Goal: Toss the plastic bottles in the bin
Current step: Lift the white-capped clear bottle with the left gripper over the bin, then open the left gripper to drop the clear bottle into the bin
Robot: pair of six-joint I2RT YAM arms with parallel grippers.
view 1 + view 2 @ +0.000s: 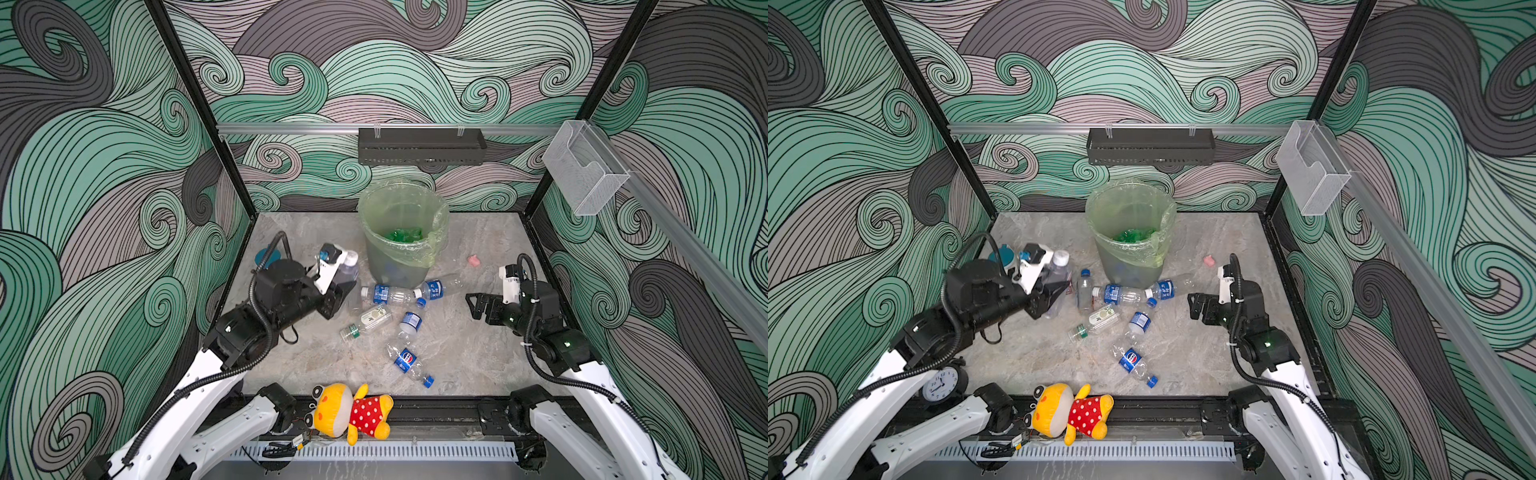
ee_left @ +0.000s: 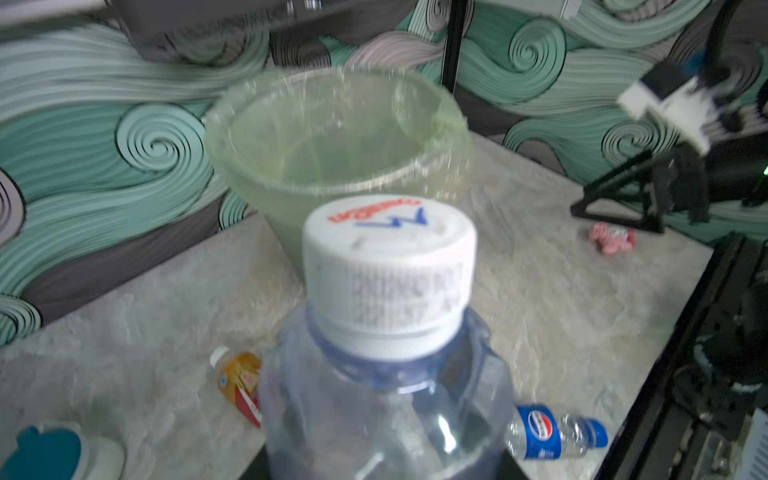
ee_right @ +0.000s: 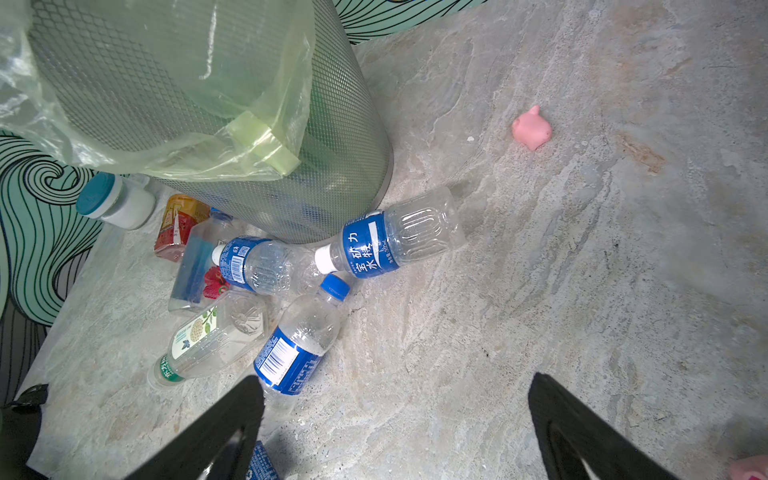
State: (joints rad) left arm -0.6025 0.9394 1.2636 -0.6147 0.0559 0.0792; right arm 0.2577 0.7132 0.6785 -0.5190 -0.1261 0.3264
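The left end effector (image 1: 1057, 287) is clamped on the body of a clear plastic bottle with a white cap (image 1: 1059, 266), held just left of the round grey mesh bin lined with a pale yellow-green bag (image 1: 395, 266). In the left wrist view its cap points towards the bin, and the two are apart. The right end effector (image 1: 473, 306) hangs over the right side of the grey stone-patterned bench (image 1: 457, 357), its jaws wide apart with nothing between them.

Crumpled green bottles (image 1: 405, 235) lie inside the bin. More bottles lie on the bench at its foot:
- a clear bottle with a blue label and white cap (image 1: 388, 294)
- a second blue-labelled, white-capped bottle (image 1: 436, 288), right against the bin's base
- a blue-capped bottle with a barcoded blue label (image 1: 411, 322), just in front of those two
- a clear bottle with a white-and-green label (image 1: 365, 322), to the left of that one
- a blue-capped bottle with a round logo on its label (image 1: 409, 361), nearest the front and apart from the rest
- a plain clear bottle with a blue cap (image 1: 1084, 291), between the held bottle and the cluster

An orange-red bottle (image 3: 178, 222) lies beside a teal-lidded white cup (image 3: 114, 199) to the left of the bin. A small pink toy (image 1: 473, 260) sits alone to the right of the bin. A yellow plush toy in a red dotted dress (image 1: 353, 411) lies on the front rail
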